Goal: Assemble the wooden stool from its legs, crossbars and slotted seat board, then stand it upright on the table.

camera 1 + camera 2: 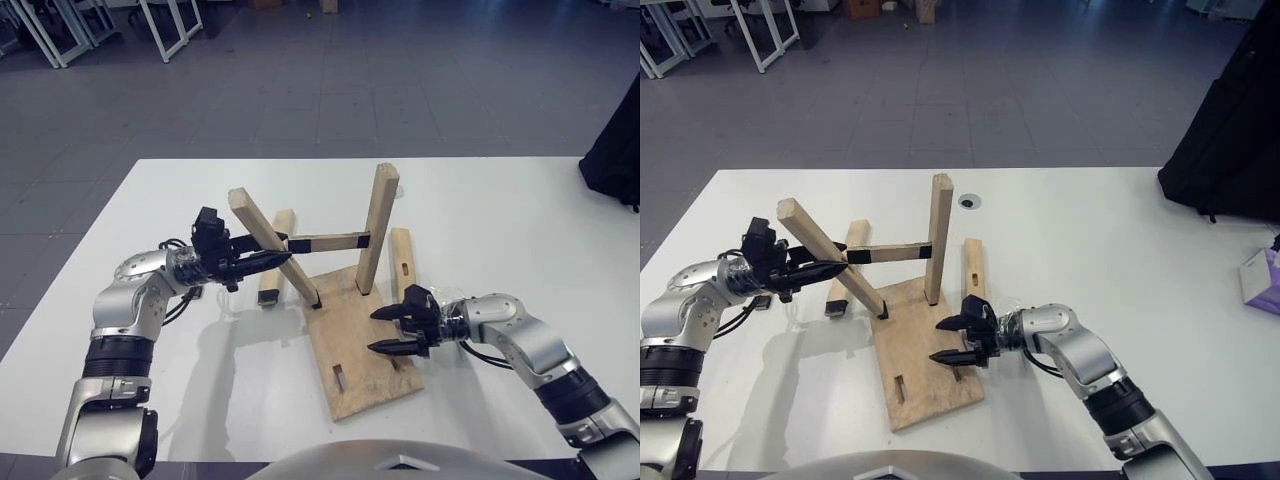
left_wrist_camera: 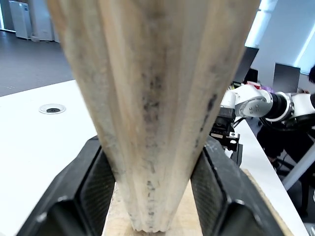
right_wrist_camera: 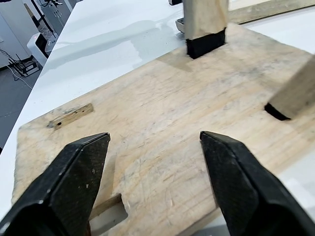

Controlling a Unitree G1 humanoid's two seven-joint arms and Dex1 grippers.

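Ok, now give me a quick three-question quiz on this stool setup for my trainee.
1. True or false: the black two-fingered left gripper is shut on the tilted pale wooden leg.
2. How many legs stand in the flat, slotted wooden seat board?
3. The black two-fingered right gripper is: A, open above the seat board; B, shut on the seat board; C, shut on the tilted leg.
Key: 1 true; 2 two; 3 A.
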